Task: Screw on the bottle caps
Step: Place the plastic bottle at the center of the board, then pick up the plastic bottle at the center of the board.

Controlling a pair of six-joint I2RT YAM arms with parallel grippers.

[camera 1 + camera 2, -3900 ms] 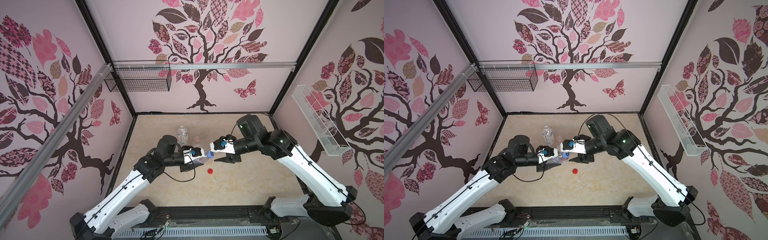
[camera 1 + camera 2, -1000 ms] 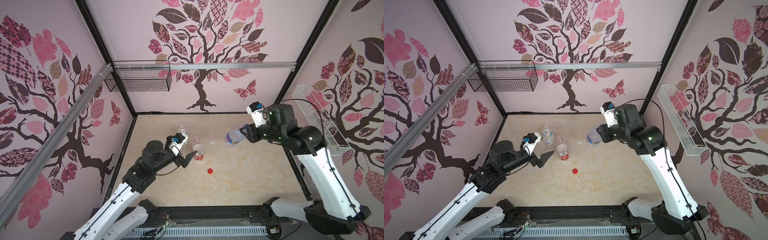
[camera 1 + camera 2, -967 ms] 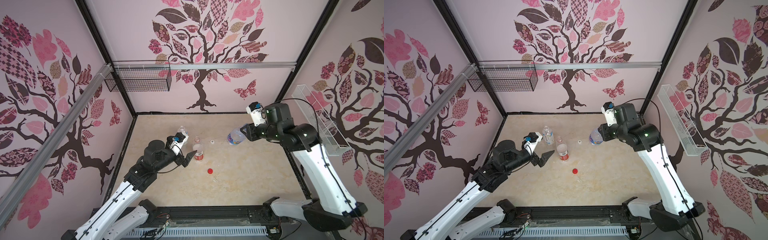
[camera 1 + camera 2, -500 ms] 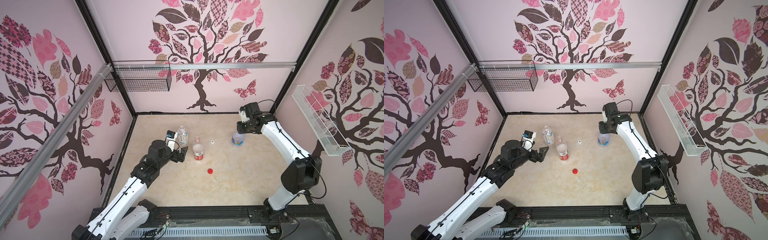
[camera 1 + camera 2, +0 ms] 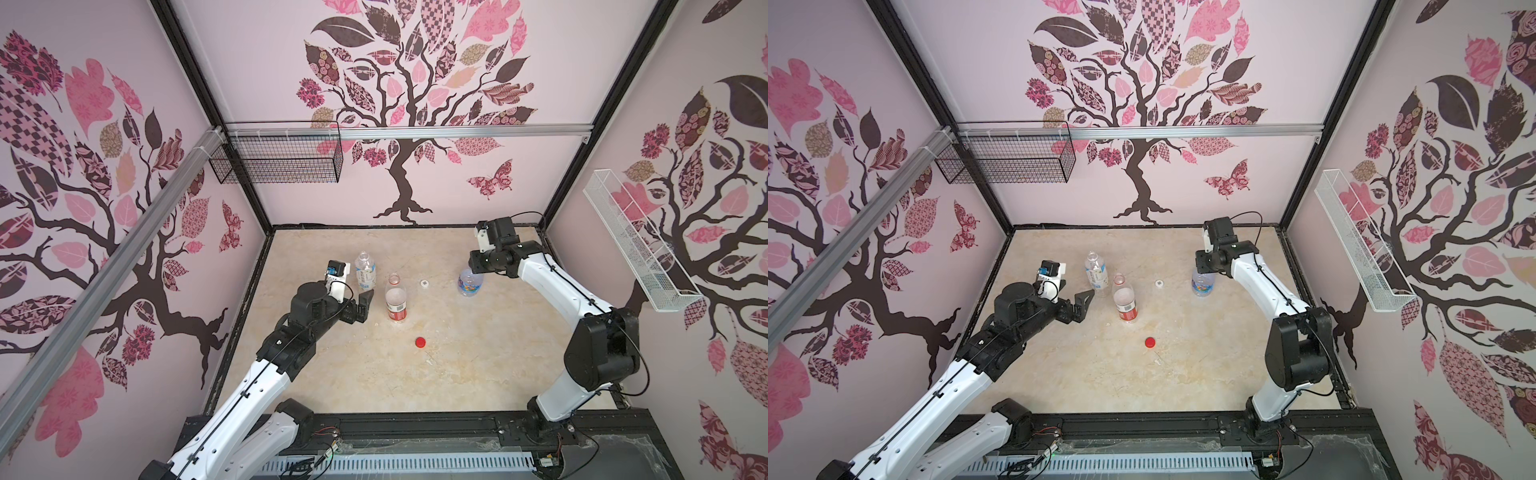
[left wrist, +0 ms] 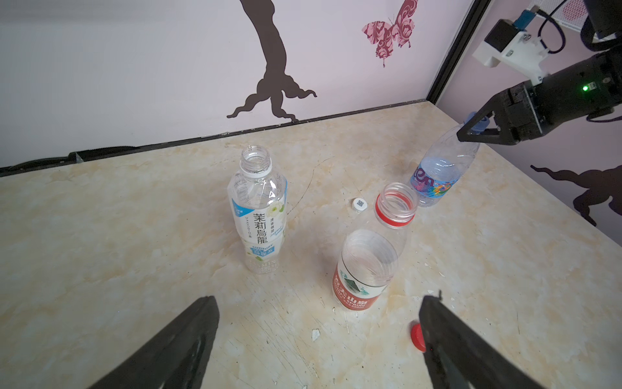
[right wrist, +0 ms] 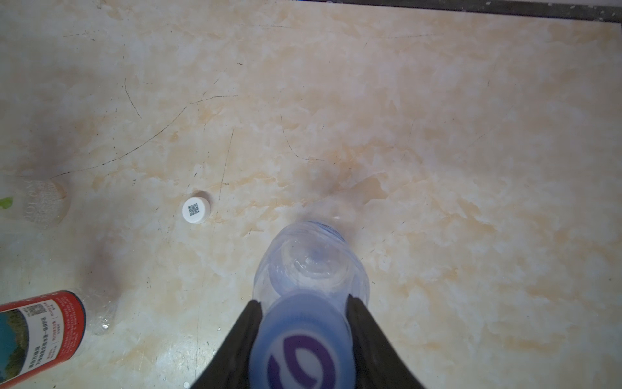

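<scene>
My R gripper [image 7: 303,299] rings blue cap [image 7: 303,340] on its bottle [image 5: 469,284] (clamped? can't tell), L gripper [image 6: 318,299] apart; next: R lets go, backs off.

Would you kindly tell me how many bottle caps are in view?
3: red cap loose on the table; white cap loose between red-labelled bottle and squat bottle; blue cap atop that bottle, between the right pincer's fingers.

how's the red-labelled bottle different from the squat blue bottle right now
The red-labelled bottle's neck is open; the squat blue bottle wears its blue cap. The red-labelled bottle is taller than the squat blue bottle. The right end effector straddles the squat blue bottle's cap; the red-labelled bottle stands free. Both are clear plastic and upright.
</scene>
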